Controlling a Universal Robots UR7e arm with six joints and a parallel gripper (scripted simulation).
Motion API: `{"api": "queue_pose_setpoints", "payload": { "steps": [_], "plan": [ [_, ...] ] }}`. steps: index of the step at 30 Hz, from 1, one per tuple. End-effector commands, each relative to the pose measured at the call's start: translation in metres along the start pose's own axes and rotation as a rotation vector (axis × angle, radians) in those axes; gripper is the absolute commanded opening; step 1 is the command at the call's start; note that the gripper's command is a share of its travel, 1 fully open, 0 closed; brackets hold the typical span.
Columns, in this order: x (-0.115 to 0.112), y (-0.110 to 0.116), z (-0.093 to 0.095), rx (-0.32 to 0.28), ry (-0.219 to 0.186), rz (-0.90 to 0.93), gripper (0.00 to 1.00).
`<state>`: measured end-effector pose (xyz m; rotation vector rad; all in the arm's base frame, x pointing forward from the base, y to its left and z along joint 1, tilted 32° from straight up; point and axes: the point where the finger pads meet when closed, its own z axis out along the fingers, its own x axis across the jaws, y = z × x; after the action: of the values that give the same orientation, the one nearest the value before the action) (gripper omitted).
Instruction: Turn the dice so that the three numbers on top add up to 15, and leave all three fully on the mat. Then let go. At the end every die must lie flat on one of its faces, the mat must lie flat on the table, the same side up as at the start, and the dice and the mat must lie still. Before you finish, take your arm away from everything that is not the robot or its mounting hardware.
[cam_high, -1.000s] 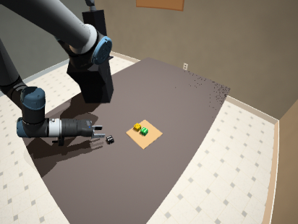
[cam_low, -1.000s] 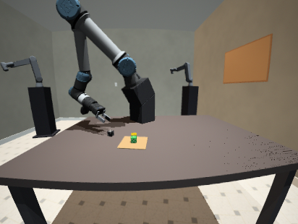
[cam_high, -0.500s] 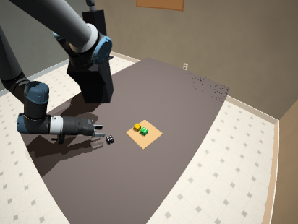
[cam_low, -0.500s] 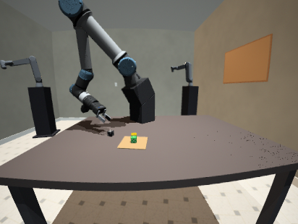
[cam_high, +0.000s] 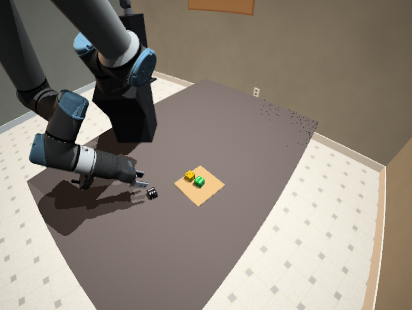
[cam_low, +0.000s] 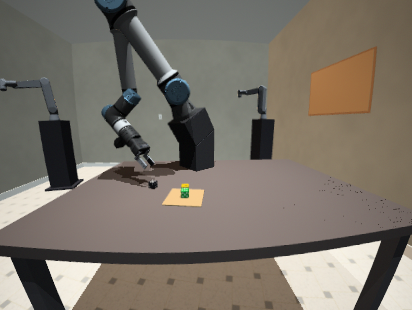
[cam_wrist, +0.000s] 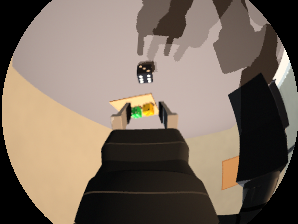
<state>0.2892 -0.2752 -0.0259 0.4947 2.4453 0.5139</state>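
A black die (cam_high: 152, 192) (cam_low: 153, 184) (cam_wrist: 145, 71) lies on the bare table, off the mat, a short way to its left. A yellow die (cam_high: 190, 175) (cam_low: 184, 186) (cam_wrist: 148, 107) and a green die (cam_high: 199, 182) (cam_low: 185, 193) (cam_wrist: 137, 111) sit side by side on the tan mat (cam_high: 207, 194) (cam_low: 172, 200) (cam_wrist: 119, 104). My gripper (cam_high: 138, 179) (cam_low: 148, 162) (cam_wrist: 144, 108) is open and empty. It hangs above the table, just left of the black die, and points toward it.
The arm's dark base block (cam_high: 131, 107) (cam_low: 196, 139) stands at the back of the table (cam_high: 220, 130). Two more arms on black pedestals (cam_low: 59, 150) (cam_low: 262, 137) stand on the floor behind. The table's curved front edge (cam_low: 200, 254) is near the camera.
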Motion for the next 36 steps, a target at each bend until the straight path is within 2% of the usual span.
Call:
{"api": "queue_pose_setpoints", "payload": {
  "steps": [1,2,4,19,21,29,36],
  "plan": [
    [0.0,0.006,0.002,0.13,0.001,0.003,0.87],
    [0.0,0.007,0.002,0.153,0.0,0.003,0.87],
    [0.0,0.007,0.002,0.153,0.0,0.003,0.87],
    [0.001,0.024,0.006,0.495,0.007,0.003,0.87],
    [0.001,0.024,0.006,0.495,0.007,0.003,0.87],
    [0.0,0.032,0.009,0.654,0.006,0.003,0.87],
    [0.001,0.036,0.011,0.751,0.007,0.004,0.87]
  ]
}}
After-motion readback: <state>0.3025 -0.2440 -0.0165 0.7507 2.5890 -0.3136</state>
